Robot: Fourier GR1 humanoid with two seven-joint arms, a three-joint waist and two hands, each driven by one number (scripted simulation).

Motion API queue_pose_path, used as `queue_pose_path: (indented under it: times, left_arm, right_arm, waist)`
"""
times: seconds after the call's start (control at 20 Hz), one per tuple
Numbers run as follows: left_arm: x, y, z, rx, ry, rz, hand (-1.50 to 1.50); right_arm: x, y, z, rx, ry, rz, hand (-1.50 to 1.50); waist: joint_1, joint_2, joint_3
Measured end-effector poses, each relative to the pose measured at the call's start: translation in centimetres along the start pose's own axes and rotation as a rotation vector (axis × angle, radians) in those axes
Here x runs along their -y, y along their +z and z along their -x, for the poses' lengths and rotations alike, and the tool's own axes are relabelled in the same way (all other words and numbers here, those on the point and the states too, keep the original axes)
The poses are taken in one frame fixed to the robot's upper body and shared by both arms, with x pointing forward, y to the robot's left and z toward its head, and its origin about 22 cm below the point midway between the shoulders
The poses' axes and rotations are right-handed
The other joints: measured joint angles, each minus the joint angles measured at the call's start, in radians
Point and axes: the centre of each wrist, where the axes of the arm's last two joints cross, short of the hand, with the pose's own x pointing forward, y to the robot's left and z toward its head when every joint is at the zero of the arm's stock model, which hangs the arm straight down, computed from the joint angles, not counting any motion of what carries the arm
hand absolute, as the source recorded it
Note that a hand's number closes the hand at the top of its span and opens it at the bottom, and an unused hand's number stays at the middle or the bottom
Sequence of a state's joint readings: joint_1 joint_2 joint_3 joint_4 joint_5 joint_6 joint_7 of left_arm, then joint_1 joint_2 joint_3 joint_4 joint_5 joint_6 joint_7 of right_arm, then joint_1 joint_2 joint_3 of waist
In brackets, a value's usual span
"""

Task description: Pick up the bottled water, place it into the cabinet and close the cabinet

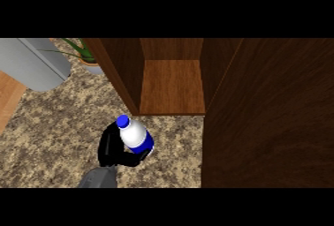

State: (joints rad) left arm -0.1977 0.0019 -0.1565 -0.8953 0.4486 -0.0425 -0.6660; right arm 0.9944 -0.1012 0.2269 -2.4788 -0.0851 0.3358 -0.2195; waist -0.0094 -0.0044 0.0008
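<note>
The bottled water (135,134) was white with a blue cap; the desk (52,132) was speckled beige, the cabinet (173,86) brown woodgrain.

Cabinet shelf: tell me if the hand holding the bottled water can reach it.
Probably yes: the left hand, curled round the bottled water, sits just before the open cabinet shelf, nothing between.

1 grey cylinder (36,62) is seen at the upper left, over the speckled counter (58,128). 1 potted plant (92,66) is set just right of it.
</note>
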Motion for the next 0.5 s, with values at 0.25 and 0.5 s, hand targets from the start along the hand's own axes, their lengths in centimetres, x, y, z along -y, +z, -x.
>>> queue_pose_path:
  times: [0.25, 0.5]
  left_arm:
    - [4.0, -3.0, -2.3, 0.03, -0.065, 0.029, 1.5]
    - [8.1, -5.2, -4.0, 0.055, -0.139, 0.051, 1.5]
  right_arm:
    - [0.4, -0.1, 0.1, 0.006, 0.016, 0.007, -1.5]
    - [0.6, -0.1, 0.0, 0.002, 0.017, 0.007, -1.5]
  waist:
    - [-0.002, 0.0, 0.0]
    - [-0.007, 0.002, 0.0]
